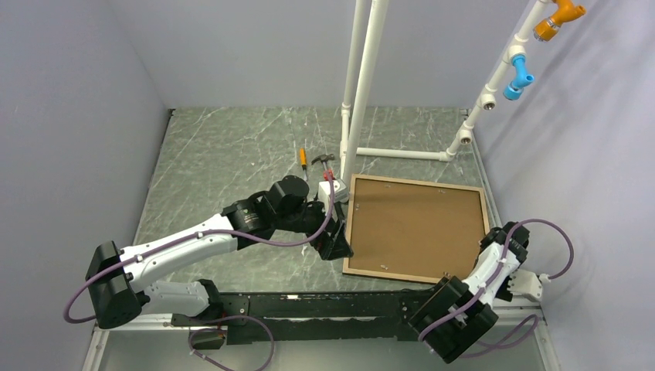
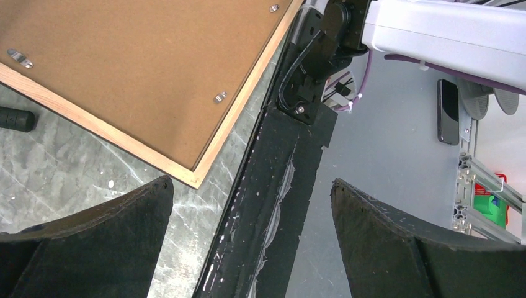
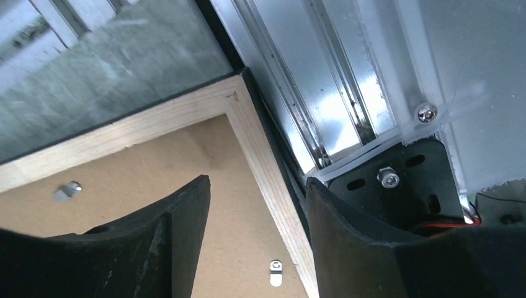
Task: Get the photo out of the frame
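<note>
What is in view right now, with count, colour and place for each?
frame: one, black rim, wooden back, face down, table's right
backing board: one, brown back showing, inside the frame
clips: several, silver, on the frame's back
screwdriver: one, orange handle, beyond the frame
hammer: one, dark, beside the screwdriver
pipe rack: one, white, rear of table
coloured fittings: two, blue, orange, high on the rack
table: one, grey-green marble
left fingers: two, black, open, by the frame's near left corner
right fingers: two, black, apart, straddling the frame's near edge
</note>
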Controlling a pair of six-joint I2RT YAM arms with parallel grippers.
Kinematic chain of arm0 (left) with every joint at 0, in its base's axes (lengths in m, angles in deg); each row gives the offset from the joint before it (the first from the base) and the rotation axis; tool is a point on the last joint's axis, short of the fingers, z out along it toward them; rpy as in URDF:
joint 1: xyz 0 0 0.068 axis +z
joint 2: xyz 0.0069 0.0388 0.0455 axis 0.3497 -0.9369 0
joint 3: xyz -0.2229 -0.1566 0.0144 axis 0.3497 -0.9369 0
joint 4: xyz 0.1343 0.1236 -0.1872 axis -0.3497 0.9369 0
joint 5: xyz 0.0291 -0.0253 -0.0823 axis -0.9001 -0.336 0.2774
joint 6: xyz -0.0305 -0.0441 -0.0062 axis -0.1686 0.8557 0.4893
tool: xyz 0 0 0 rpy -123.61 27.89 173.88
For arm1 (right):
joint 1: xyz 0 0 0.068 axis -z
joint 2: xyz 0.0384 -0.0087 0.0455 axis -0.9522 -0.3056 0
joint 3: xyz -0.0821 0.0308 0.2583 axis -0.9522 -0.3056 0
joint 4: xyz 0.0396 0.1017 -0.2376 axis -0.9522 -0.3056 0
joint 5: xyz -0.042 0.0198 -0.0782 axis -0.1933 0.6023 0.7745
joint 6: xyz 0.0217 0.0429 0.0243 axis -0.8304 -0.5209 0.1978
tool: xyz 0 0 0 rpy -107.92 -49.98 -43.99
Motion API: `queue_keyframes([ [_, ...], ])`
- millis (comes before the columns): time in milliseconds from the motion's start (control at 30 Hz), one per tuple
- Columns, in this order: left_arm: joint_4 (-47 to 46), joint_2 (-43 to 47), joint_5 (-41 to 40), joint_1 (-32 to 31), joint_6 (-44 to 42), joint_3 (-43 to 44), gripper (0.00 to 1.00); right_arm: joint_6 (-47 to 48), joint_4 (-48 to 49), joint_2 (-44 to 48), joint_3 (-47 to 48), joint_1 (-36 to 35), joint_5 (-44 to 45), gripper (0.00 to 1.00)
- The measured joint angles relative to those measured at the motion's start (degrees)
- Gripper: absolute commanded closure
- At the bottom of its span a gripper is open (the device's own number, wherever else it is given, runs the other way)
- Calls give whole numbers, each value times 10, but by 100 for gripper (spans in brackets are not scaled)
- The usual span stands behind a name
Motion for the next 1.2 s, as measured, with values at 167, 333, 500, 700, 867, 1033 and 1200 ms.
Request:
queue_keyframes([
  [167, 0, 0, 5, 0, -5, 0, 1, -16, 17, 45, -6, 2, 19, 48],
  [333, 1, 1, 4, 0, -9, 3, 1, -21, 40, 97, -26, 3, 48, 52],
  [500, 3, 1, 3, 0, -11, 18, 0, -29, 49, 64, -27, 3, 62, 52],
  [700, 4, -9, -1, 0, -14, 40, 1, -37, 62, 7, -27, 3, 63, 54],
  [867, 12, -32, -7, 0, -15, 55, 1, -41, 78, -17, -30, 4, 73, 66],
  [1033, 14, -52, -18, 0, -20, 59, 1, -36, 83, -21, -30, 4, 86, 74],
  [1200, 11, -64, -52, -5, -53, 57, 1, -19, 91, -21, -30, 4, 85, 100],
])
